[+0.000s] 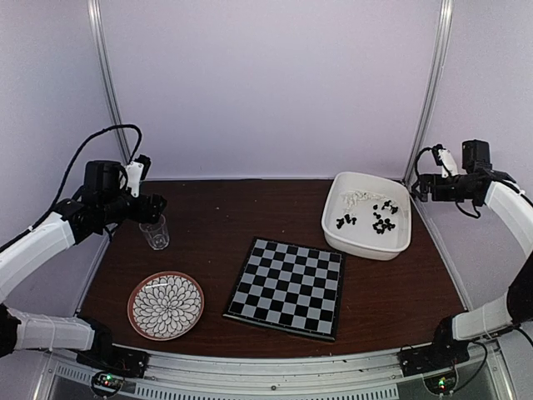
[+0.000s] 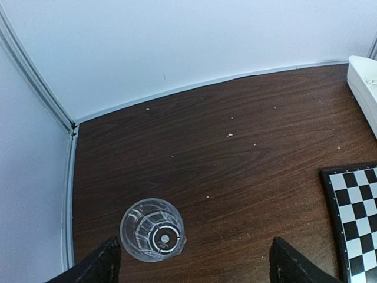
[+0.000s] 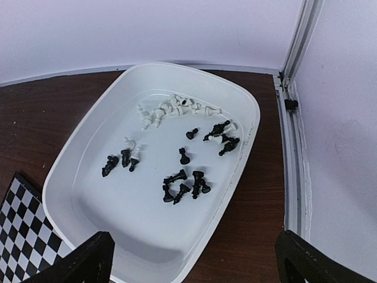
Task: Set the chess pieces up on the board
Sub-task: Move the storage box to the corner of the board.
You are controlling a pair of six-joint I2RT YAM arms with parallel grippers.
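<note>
Left gripper: we see it raised over the far left part of the table. In the left wrist view its two dark fingers stand wide apart and nothing is between them.
Right gripper: it hangs high at the far right side, above the far end of the white tub. In the right wrist view its jaws are also spread wide and they hold nothing.
Chess pieces: all that we can see lie inside the white tub, none on the board. The white ones make a loose heap toward the far wall. The black ones are scattered in small groups in the middle and toward the right wall. Most seem to lie on their side; we cannot tell which kind each piece is.
Board: it lies flat in the middle of the table, turned a little, with its squares bare. It is just beside the near left corner of the tub, apart from it.
Glass: a small clear tumbler, upright, under the left gripper and close to its left finger; we cannot tell if they touch.
Plate: round, with a flower pattern, at the near left, well apart from the board's left corner.
</note>
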